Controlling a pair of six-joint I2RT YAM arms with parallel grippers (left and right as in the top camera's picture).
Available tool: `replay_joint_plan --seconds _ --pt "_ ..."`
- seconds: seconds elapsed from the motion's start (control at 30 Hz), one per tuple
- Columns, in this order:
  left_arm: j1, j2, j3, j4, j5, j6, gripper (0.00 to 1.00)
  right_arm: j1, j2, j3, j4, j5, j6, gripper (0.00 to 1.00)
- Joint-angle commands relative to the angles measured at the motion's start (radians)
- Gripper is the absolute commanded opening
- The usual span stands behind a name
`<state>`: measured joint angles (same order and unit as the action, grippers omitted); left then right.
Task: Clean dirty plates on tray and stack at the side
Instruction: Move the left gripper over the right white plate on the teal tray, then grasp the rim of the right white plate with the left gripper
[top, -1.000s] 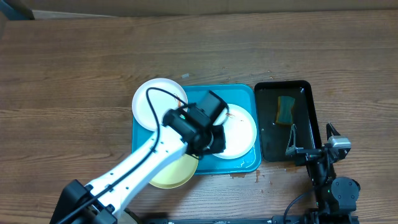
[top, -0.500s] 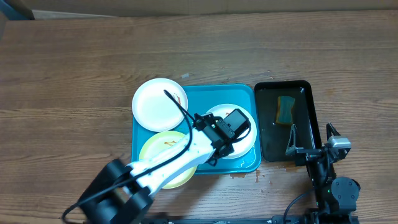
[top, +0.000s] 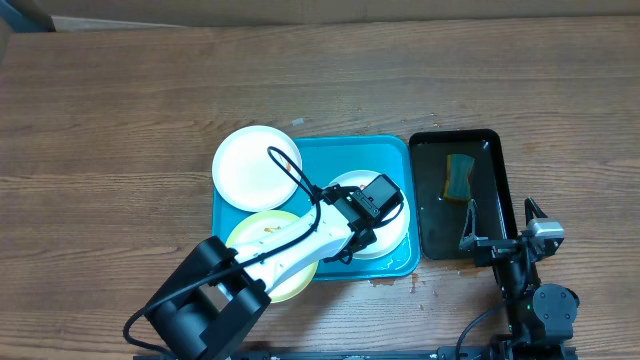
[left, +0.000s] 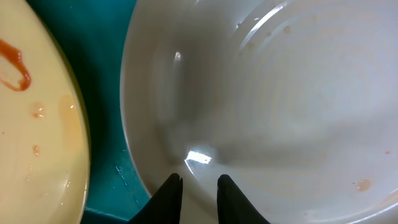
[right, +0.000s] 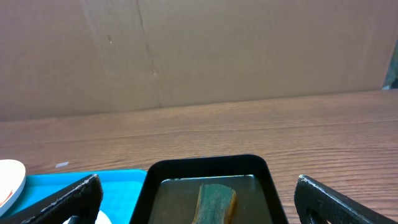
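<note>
The turquoise tray (top: 330, 155) holds a white plate (top: 395, 205) on its right side. A second white plate (top: 250, 165) overlaps the tray's far left corner. A pale yellow-green plate (top: 262, 262) with a red smear (left: 15, 65) overlaps the near left corner. My left gripper (top: 352, 232) hangs over the right white plate's (left: 280, 93) left rim. Its black fingertips (left: 169, 196) stand a narrow gap apart, with the rim showing between them and no grip visible. My right gripper (right: 198, 183) stands wide open with nothing in it, at the near right of the table.
A narrow black tray (top: 490, 215) right of the turquoise one holds murky water and a green-yellow sponge (top: 458, 176). The right arm (top: 530, 290) is parked at the table's near right edge. Bare wooden tabletop (top: 120, 120) lies to the left and behind.
My left arm dropped onto the right white plate's rim, its jaws narrowing. The right arm stayed still.
</note>
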<state>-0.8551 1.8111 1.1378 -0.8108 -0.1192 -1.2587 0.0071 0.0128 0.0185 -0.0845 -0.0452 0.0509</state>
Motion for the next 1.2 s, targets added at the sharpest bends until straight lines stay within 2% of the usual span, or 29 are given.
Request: replay_joint_plan --seconds 0.0,0.13,0.27,0.37,0.43,0.53,0.67,0.8,1.17 --pt "0.007 0.021 -0.003 0.001 0.007 -0.02 0.25 -0.001 -0.01 -0.011 0.003 0.002 -0.006 1.0" --pt "0.026 0.02 0.009 0.003 0.013 -0.018 0.25 -0.001 -0.01 -0.011 0.003 0.002 -0.006 1.0" --pt "0.056 0.012 0.067 -0.019 0.051 0.082 0.24 -0.001 -0.01 -0.011 0.003 0.002 -0.006 1.0" --pt "0.077 0.008 0.14 -0.084 0.061 0.115 0.2 -0.001 -0.01 -0.011 0.003 0.002 -0.006 1.0" --pt "0.084 0.008 0.18 -0.134 0.061 0.114 0.21 -0.001 -0.01 -0.011 0.003 0.002 -0.006 1.0" --pt "0.081 0.008 0.191 -0.18 0.07 0.106 0.29 -0.001 -0.01 -0.011 0.003 0.002 -0.006 1.0" --pt "0.054 0.009 0.146 -0.231 0.091 0.041 0.3 -0.001 -0.01 -0.011 0.003 0.002 -0.006 1.0" --pt "0.034 0.009 0.084 -0.208 0.094 -0.002 0.27 -0.001 -0.01 -0.011 0.003 0.002 -0.006 1.0" --pt "0.03 0.01 0.009 -0.093 0.056 -0.006 0.21 -0.001 -0.01 -0.011 0.003 0.002 -0.006 1.0"
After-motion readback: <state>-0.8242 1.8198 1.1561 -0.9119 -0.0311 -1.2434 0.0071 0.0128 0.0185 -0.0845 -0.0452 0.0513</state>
